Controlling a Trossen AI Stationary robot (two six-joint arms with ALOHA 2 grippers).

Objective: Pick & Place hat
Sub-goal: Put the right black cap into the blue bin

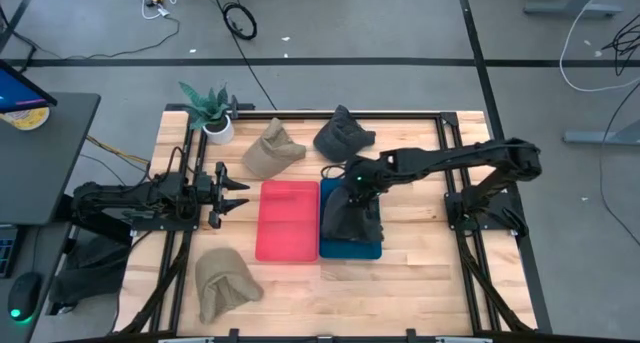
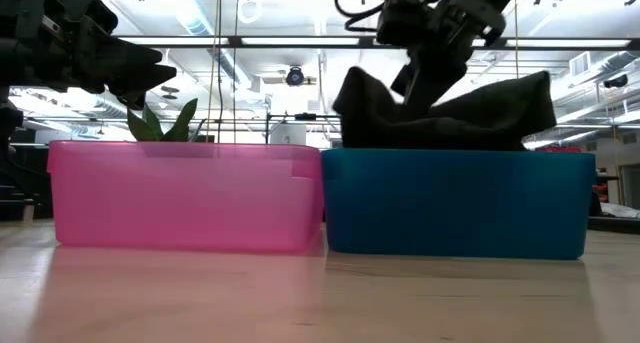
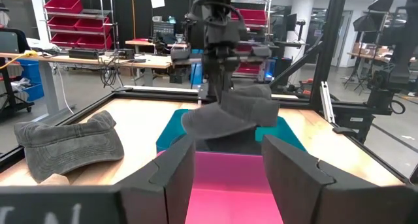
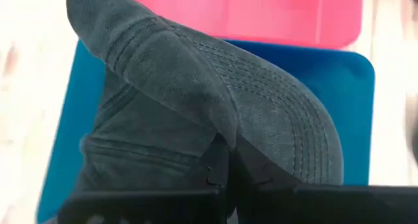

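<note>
Dark grey fabric fills the right gripper (image 1: 357, 188): its fingers are pinched tight on a dark hat (image 1: 350, 218), whose brim fans out just past the fingertips in the right wrist view (image 4: 261, 113). The hat hangs straight below this gripper and sags into the blue bin (image 1: 350, 245), with its crown bunched above the bin's rim in the low view (image 2: 450, 118). The blue bin (image 2: 455, 203) sits directly under the gripper, and the pink bin (image 1: 288, 221) stands touching it on the side toward the left arm.

Beyond the right gripper, toward the far edge of the table, a second dark hat (image 1: 343, 133) lies on the wood, and a tan hat (image 1: 270, 150) rests beside it. A small potted plant (image 1: 213, 111) stands further along that edge.

The left gripper (image 1: 238, 192) waits off the far side of the pink bin, fingers partly open and holding nothing. In its wrist view the two fingers (image 3: 297, 178) frame the pink bin, with the right gripper and its hat straight ahead. Another tan hat (image 1: 224, 283) lies near the table's front edge, on the left arm's side.
</note>
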